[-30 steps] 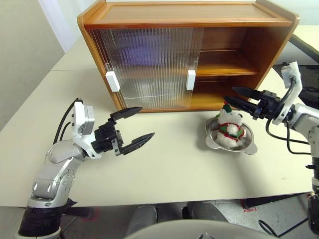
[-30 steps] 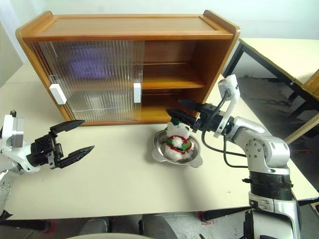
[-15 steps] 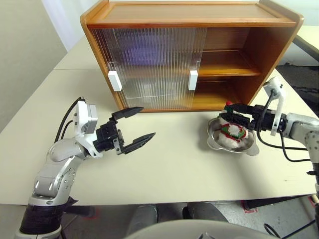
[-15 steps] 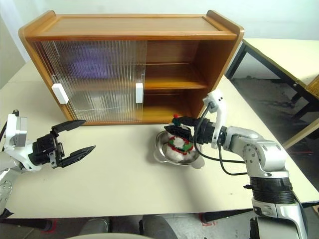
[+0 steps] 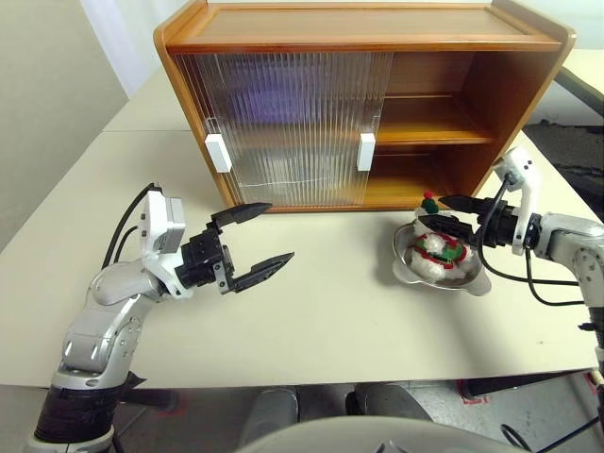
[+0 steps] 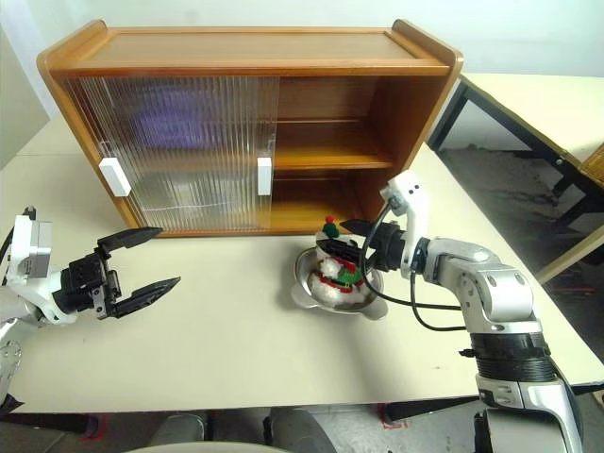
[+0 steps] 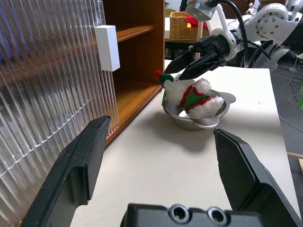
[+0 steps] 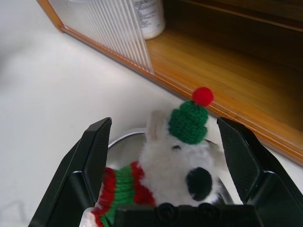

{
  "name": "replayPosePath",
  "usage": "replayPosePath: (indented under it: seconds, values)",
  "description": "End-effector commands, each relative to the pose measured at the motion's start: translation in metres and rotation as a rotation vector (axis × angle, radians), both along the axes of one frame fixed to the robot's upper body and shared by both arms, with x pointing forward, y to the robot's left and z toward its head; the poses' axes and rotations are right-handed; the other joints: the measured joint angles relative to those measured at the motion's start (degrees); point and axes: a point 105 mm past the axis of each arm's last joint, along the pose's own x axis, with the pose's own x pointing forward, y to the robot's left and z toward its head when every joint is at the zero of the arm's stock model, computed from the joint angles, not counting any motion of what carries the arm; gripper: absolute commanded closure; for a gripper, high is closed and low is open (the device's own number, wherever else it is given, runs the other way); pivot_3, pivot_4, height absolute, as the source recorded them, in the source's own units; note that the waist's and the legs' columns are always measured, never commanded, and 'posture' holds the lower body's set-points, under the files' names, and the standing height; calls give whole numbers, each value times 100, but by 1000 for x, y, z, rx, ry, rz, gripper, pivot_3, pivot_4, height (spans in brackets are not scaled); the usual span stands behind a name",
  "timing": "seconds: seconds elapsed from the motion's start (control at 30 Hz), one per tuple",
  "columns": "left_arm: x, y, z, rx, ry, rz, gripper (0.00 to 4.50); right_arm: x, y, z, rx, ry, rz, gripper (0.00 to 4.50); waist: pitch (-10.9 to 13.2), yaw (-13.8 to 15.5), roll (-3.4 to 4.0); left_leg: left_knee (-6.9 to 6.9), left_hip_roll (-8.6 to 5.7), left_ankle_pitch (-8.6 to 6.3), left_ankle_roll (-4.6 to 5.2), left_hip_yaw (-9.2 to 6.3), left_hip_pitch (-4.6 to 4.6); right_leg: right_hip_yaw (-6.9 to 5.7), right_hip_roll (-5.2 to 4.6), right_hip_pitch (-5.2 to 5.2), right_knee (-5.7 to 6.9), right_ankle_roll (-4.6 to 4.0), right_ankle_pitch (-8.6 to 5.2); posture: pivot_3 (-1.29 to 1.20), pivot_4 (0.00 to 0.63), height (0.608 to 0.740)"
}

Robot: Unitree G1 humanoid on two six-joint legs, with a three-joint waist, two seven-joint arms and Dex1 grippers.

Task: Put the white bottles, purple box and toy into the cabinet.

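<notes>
- Cream desk [image 5: 330, 321], cabinet [image 5: 368, 42] at frame top, right half open to take items.
- Right tool [image 6: 347, 243] spread, straddling plush toy [image 5: 436, 247] in steel dish [image 5: 467, 281], centre-right, lined up to pinch.
- Left tool [image 5: 257, 243] spread, idle lower left.

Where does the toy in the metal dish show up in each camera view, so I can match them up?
Left eye view: the toy sits right of centre, in its dish, before the cabinet's open side.
Right eye view: the toy sits at centre.
Left wrist view: the toy is above centre, beyond the open jaws.
Right wrist view: the toy is between the open jaws.
Shared landmark: the cabinet.
</notes>
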Motion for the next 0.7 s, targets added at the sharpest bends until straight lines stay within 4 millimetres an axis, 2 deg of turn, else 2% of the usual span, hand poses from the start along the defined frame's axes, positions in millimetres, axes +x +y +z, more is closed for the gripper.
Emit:
replayPosePath:
  seconds: [0.03, 0.4, 0.5, 0.7]
  values:
    - [-1, -3, -1, 20, -7, -17, 0, -1, 1, -7, -19, 37, 11, 19, -1, 3, 0, 2, 0, 0, 0, 0, 0, -1, 0, 1, 0, 0, 0, -70, 13, 740]
    - [-4, -3, -2, 19, -7, -6, 0, 3, 13, -22, -99, 91, 46, 19, -2, 18, 2, 38, 1, -1, 2, -14, 2, -4, 3, 12, 11, 4, 8, -58, 13, 740]
    - [-5, -3, -2, 19, -6, -5, 0, 10, 15, -14, -71, 54, 21, 635, -2, 28, 1, 51, 1, -1, 2, -33, 0, -5, 3, 11, 20, 4, 9, -45, 19, 740]
    - [-5, -3, -2, 17, -3, -5, 0, 9, 11, -2, -54, 50, 26, 2850, -2, 78, 1, 62, -1, -1, 2, -40, 5, -4, 1, 11, 41, 0, 7, -50, 19, 740]
